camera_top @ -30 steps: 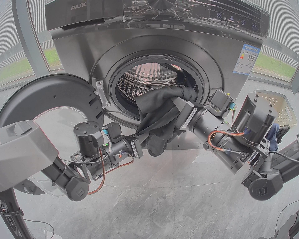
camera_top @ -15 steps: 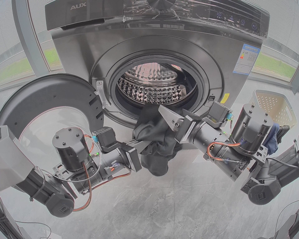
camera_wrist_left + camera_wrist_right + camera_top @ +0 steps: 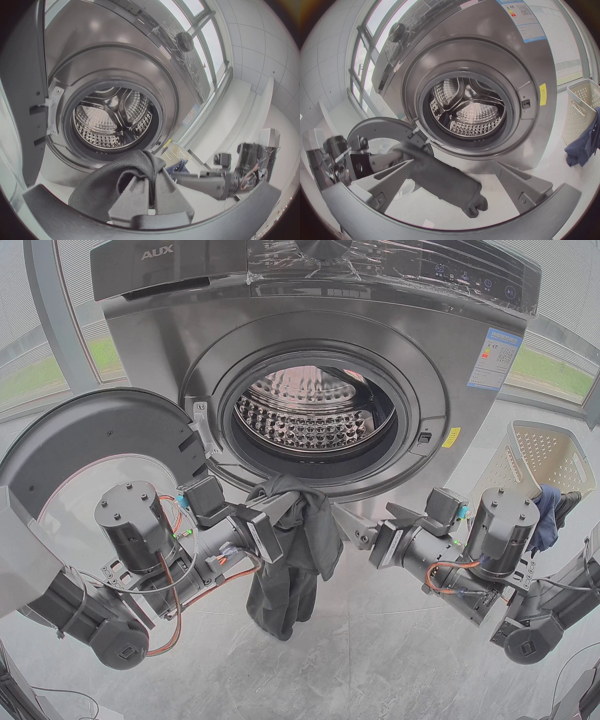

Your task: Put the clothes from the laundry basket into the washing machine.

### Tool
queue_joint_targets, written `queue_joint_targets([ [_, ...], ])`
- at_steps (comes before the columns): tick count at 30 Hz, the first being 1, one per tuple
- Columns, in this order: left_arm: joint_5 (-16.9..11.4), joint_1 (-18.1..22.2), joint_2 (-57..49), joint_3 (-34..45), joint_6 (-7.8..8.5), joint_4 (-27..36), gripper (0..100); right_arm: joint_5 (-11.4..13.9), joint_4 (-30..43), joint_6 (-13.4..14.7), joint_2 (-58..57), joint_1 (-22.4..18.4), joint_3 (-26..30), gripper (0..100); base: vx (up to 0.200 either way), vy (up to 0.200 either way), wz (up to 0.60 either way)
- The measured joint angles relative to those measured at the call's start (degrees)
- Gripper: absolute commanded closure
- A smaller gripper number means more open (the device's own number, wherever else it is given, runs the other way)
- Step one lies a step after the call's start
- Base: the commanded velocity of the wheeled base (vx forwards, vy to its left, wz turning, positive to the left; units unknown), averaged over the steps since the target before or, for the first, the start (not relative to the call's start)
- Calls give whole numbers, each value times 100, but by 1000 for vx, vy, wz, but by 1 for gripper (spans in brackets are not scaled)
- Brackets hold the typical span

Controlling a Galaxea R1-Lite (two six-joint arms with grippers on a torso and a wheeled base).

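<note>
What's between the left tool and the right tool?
A black garment, clamped in the left tool, hangs beside the open right tool, per the head view.

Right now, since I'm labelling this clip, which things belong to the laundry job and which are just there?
Job: black garment, clamped in left gripper; right gripper, open; washer with door open; basket; blue garment on its rim.
Just there: label on washer; yellow sticker; window.

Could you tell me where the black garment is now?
In the head view, the black garment hangs from the left gripper, below the washing machine opening, outside the drum.
</note>
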Motion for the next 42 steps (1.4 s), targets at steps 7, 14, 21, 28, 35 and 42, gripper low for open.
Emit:
queue_joint_targets([
  [7,282,0,-18,-291,-9,-50,100,38,-5,-85,6,-10,395,0,0,0,0],
  [14,290,-7,-55,-330,-7,-60,100,62,-68,-288,94,9,412,0,0,0,0],
  [21,297,-5,-18,-322,-5,-85,100,296,-898,-717,435,87,243,0,0,0,0],
  [28,367,-7,52,-333,4,-104,100,364,-1000,-925,846,216,-274,0,0,0,0],
  [35,394,-22,83,-308,9,-112,100,369,-972,-998,1208,222,-840,0,0,0,0],
  [42,389,-33,39,-212,11,-134,100,378,-996,-1046,1506,-302,-1113,0,0,0,0],
])
